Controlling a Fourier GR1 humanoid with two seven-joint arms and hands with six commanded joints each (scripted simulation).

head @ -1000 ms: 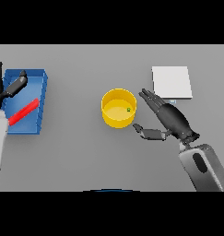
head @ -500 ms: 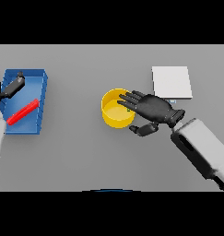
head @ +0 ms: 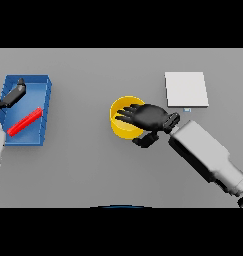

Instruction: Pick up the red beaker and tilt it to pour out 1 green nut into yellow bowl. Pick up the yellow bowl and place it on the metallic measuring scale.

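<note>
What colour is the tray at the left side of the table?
Blue; the tray shows clearly in the head view.

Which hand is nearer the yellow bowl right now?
Right. The right hand lies over the yellow bowl, fingers spread across its rim. The left hand is far off at the table's left edge, over the blue tray.

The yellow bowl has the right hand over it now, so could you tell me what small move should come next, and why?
Probably close the right hand on the near rim of the yellow bowl. Its fingers reach over the bowl while the thumb sits outside the rim, and the bowl is on the table, apart from the metallic measuring scale, so a firm grip should come before lifting.
</note>
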